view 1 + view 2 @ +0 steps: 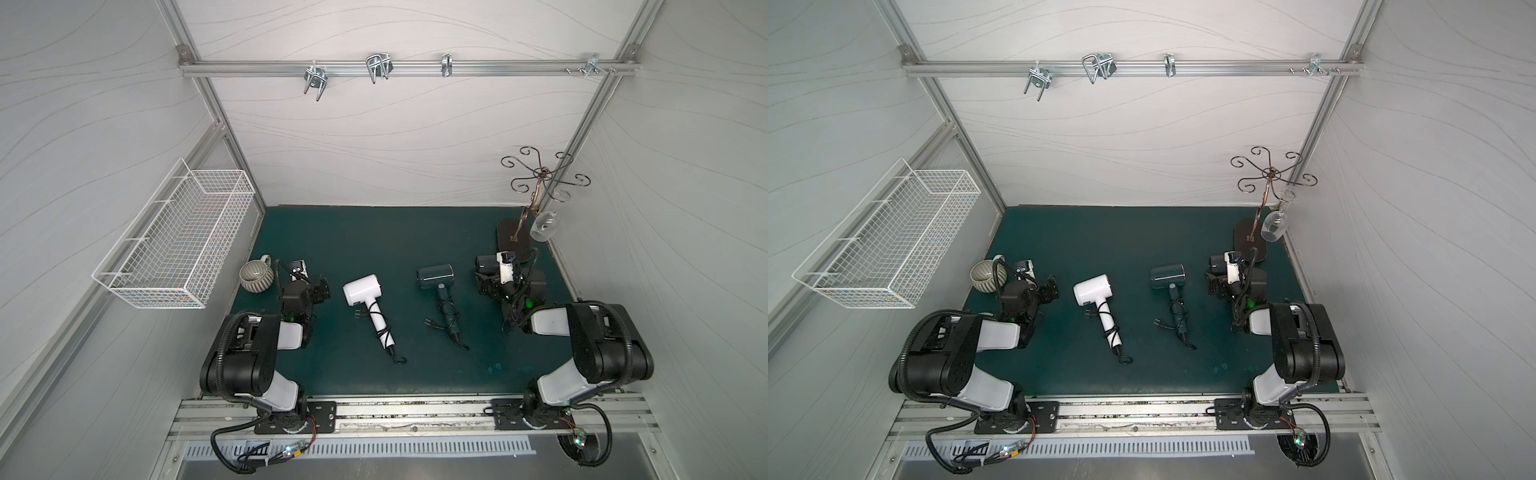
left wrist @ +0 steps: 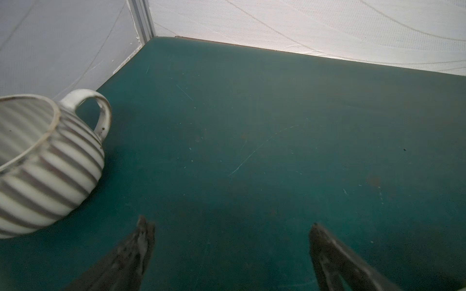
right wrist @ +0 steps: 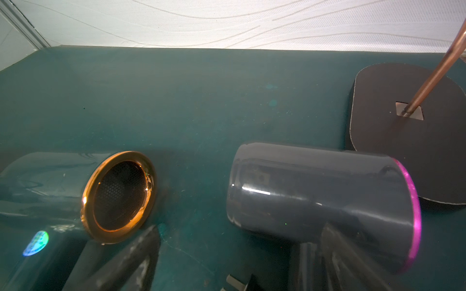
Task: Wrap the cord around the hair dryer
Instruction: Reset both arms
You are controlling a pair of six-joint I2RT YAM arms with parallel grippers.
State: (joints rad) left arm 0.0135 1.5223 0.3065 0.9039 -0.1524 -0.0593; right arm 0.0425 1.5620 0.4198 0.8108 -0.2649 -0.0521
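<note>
Green worktop carries a white hair dryer and a teal hair dryer, each with its cord looped round the handle, and a grey hair dryer just ahead of the right pincer. That one and the left pincer gape wide and hold nothing, so the next move is probably finding the grey dryer's cord, which is hidden. Striped mug and wire basket seem empty.

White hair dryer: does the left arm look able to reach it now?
Probably yes: the open, empty left gripper sits beside the white hair dryer, with only bare mat between them.
</note>
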